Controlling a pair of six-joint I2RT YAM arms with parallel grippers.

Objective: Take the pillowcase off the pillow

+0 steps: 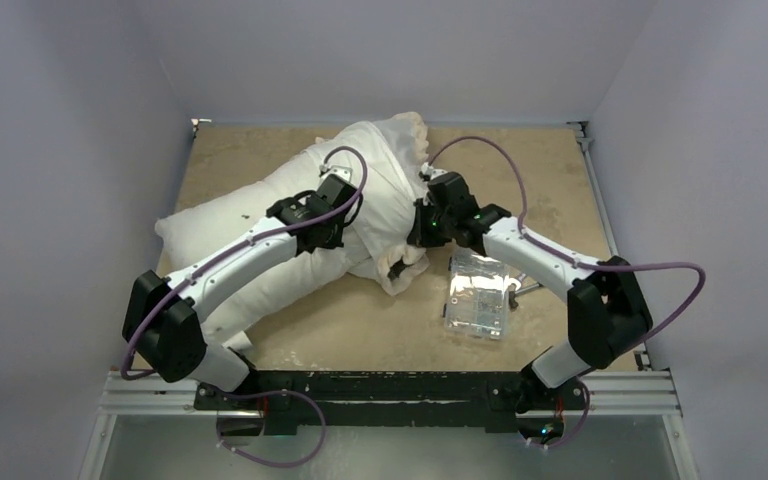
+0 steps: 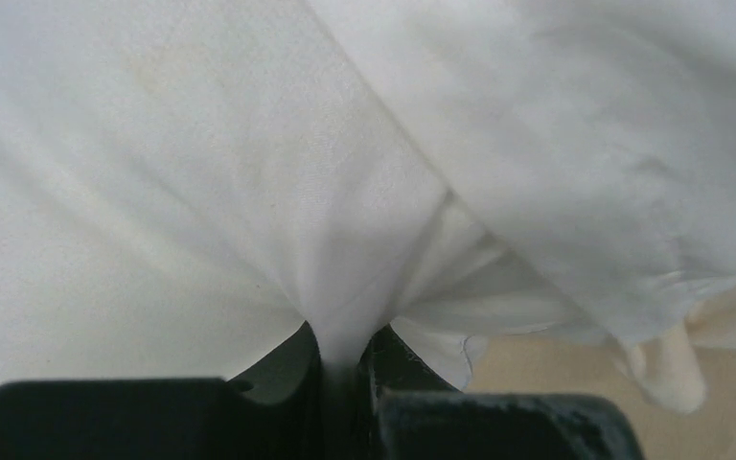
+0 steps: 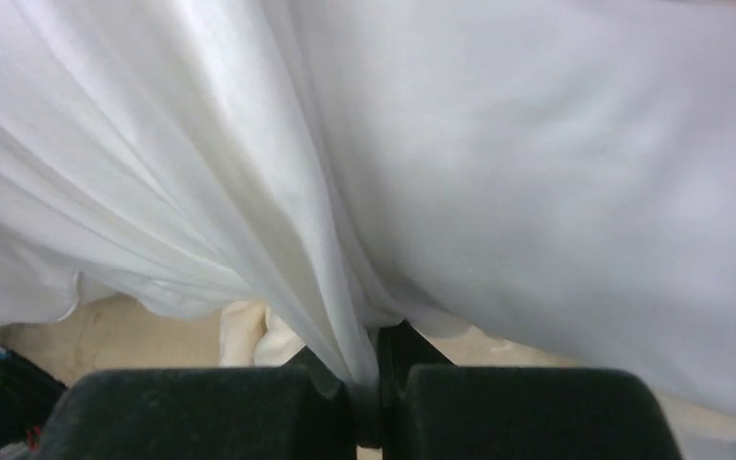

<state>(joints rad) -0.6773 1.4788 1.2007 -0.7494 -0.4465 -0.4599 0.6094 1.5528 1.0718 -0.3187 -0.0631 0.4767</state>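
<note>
while left gripper [image 2: 345,356] pinches pillow [image 2: 182,192], right gripper [image 3: 364,379]: pillowcase [image 3: 249,172]

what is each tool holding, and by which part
The right tool pinches a gathered fold of the pillowcase, white side, near the frill; the left tool pinches white fabric, pillow or pillowcase unclear.

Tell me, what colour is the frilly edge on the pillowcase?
Cream. The frill shows best in the top external view.

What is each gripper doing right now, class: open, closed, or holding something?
Left gripper: closed, pinching white fabric, apparently the pillow.
Right gripper: closed, pinching loose folds of the pillowcase.
</note>
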